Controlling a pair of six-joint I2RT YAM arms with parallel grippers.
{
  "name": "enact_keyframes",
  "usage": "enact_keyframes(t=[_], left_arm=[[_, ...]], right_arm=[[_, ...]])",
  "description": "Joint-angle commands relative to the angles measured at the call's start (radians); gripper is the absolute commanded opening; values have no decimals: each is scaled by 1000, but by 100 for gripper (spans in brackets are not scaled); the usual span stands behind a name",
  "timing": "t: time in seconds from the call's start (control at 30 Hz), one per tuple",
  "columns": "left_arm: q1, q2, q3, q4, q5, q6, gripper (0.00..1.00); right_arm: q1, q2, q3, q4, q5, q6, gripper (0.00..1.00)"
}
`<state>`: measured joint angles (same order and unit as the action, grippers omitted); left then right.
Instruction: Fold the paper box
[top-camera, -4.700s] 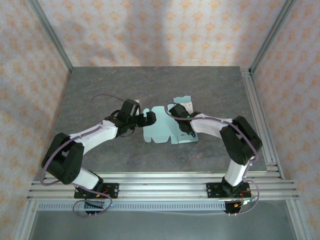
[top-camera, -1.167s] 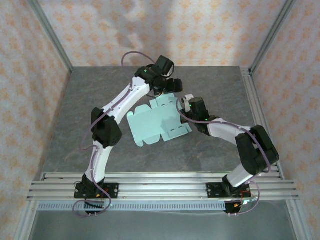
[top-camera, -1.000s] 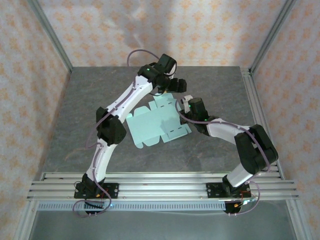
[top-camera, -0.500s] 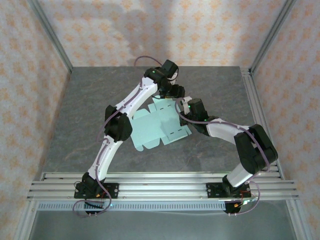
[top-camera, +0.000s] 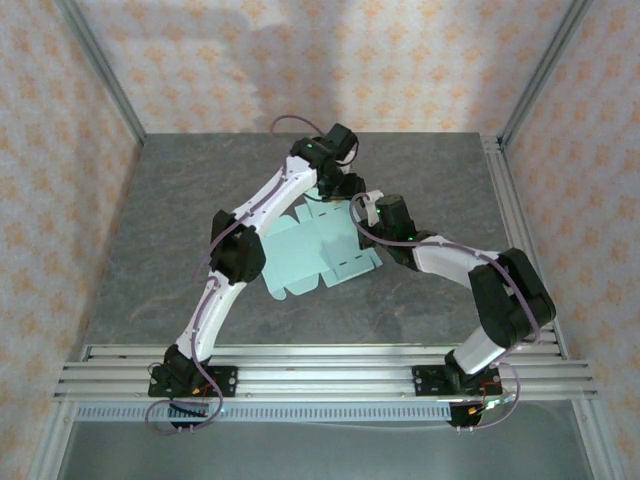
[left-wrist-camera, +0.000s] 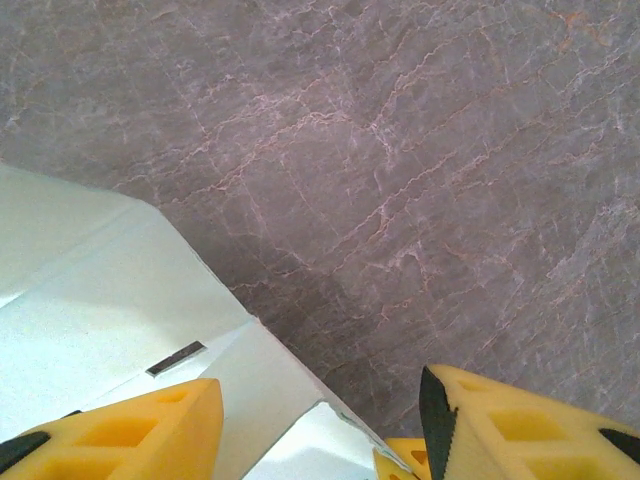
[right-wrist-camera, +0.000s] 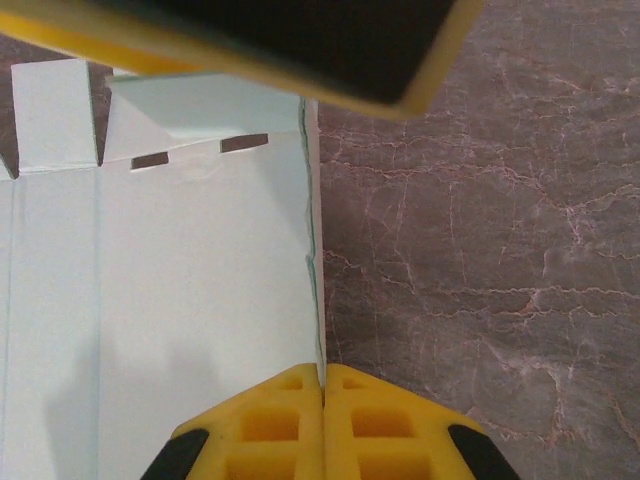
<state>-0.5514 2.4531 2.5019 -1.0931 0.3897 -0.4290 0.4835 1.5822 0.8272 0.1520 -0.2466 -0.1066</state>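
The paper box (top-camera: 315, 250) lies as a flat pale mint die-cut sheet in the middle of the table. My right gripper (top-camera: 368, 213) is shut on the sheet's right edge; in the right wrist view its yellow fingers (right-wrist-camera: 322, 390) pinch that thin edge of the paper box (right-wrist-camera: 180, 270). My left gripper (top-camera: 348, 186) hangs open just beyond the sheet's far right corner, close to the right gripper. In the left wrist view the jaws (left-wrist-camera: 320, 440) straddle the edge of the paper box (left-wrist-camera: 120, 300), with a paper flap between them.
The grey stone-look table (top-camera: 180, 200) has aluminium frame rails along its right side (top-camera: 515, 220) and near edge. A finger of the left gripper (right-wrist-camera: 280, 40) spans the top of the right wrist view, just past the sheet's slotted flaps.
The left arm has swung right and up toward the sheet's far right corner, ending beside the right gripper. Since 4.7 s ago the sheet has been turned and laid flatter. The right gripper keeps its hold.
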Motion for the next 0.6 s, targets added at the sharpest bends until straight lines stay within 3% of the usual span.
enact_keyframes(t=[0.0,0.23,0.3,0.57], left_arm=[[-10,4,-19,-38,5,-6,53],[-13,-30,-80,-22,10,-21,46],[-15,-42,-103,-5,26,-32,39],[-18,-69,-159,49,29,-139,29]], right_arm=[[5,7,29,27,12,-7,0],[6,15,36,26,21,-4,0],[6,17,39,26,22,-5,0],[12,20,44,17,33,-28,0]])
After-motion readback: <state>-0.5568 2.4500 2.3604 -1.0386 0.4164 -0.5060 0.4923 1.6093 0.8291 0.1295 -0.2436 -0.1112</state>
